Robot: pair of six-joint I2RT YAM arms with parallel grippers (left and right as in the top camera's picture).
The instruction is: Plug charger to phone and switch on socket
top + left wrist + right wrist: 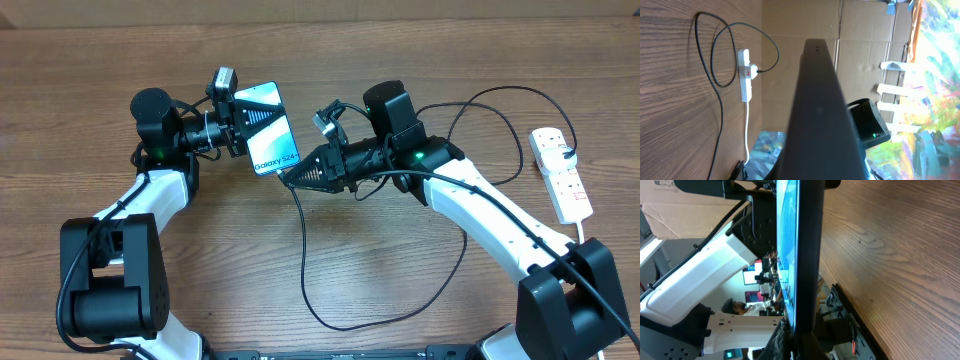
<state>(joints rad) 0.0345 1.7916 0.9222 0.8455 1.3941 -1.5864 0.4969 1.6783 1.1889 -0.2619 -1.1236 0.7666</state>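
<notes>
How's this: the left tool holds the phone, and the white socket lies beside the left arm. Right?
Not quite. The socket lies beside the right arm, as the overhead view shows. The left tool does hold the phone.

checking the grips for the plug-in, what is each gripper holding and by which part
Left gripper holds the phone by its long edge. Right gripper seems to pinch the charger near its connector tip.
</notes>
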